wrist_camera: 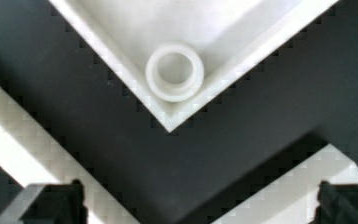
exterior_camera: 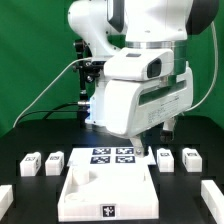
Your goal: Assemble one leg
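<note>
Bright, even lighting; only faint soft shadows on the black desk (exterior_camera: 15, 140). Low resolution throughout; wrist view blurred close up.

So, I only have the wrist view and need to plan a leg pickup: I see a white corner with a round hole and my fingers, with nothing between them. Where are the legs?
Observer: A first leg sits just to the exterior view's right of the marker board, with a second leg beyond it.
Operator: Any on the other side?
Observer: Yes, a third leg and a fourth leg sit to the exterior view's left of that board.
Operator: And the big panel?
Observer: The tray-like panel lies in front of the marker board, nearer the exterior camera.
</note>
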`<state>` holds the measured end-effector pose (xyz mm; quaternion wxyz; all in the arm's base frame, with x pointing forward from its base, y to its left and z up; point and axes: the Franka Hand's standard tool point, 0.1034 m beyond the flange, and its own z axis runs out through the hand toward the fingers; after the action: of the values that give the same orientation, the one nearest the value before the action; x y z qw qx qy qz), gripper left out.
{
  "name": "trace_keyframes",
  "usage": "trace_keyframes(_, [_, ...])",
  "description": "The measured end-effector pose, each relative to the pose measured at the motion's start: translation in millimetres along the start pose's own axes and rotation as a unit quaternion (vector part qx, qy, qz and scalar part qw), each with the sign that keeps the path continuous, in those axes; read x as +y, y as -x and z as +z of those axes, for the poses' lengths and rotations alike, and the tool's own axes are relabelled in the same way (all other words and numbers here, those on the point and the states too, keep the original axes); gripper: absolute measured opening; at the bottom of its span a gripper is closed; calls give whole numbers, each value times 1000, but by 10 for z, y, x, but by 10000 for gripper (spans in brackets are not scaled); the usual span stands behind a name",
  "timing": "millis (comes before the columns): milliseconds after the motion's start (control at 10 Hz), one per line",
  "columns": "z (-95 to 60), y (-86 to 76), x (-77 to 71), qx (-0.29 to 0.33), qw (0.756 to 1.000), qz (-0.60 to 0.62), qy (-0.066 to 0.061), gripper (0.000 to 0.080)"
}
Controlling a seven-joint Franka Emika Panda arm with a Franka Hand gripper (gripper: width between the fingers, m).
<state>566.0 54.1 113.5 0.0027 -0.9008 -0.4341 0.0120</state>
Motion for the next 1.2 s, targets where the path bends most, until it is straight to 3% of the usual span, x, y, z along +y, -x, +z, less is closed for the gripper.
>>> trace_keyframes(500, [18, -4, -16, 3, 1000, -2, 2, 650])
trace_keyframes(600, [88, 39, -126, 5, 1000, -8, 3, 650])
trace_keyframes(700, [135, 171, -329, -1, 1000, -13, -2, 650])
trace_keyframes(800, [155, 324, -441, -4, 996, -92, 0, 650])
trace_keyframes(1000, [258, 586, -484, -3, 979, -203, 4, 650])
trace_keyframes(1200, [251, 586, -463, -6, 954, -301, 6, 650])
